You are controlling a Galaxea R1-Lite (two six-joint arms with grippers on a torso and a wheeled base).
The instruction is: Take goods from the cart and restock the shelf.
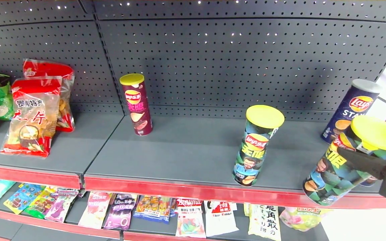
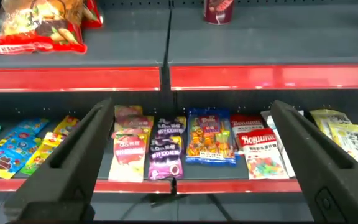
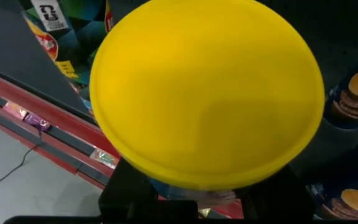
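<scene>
Right hand (image 1: 354, 159) tight around tilted chip can (image 1: 332, 175); left hand (image 2: 191, 106) wide before packets (image 2: 210, 137).

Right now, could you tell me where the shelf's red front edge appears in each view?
Head: the edge crosses the lower half.
Left wrist: the edge crosses the upper part.
Right wrist: the edge slants beside the held can.
Shared landmark: the packets just below it.

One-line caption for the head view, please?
Right tool grips a yellow-lidded chip can at the shelf's front edge, beside a matching can standing there.
</scene>
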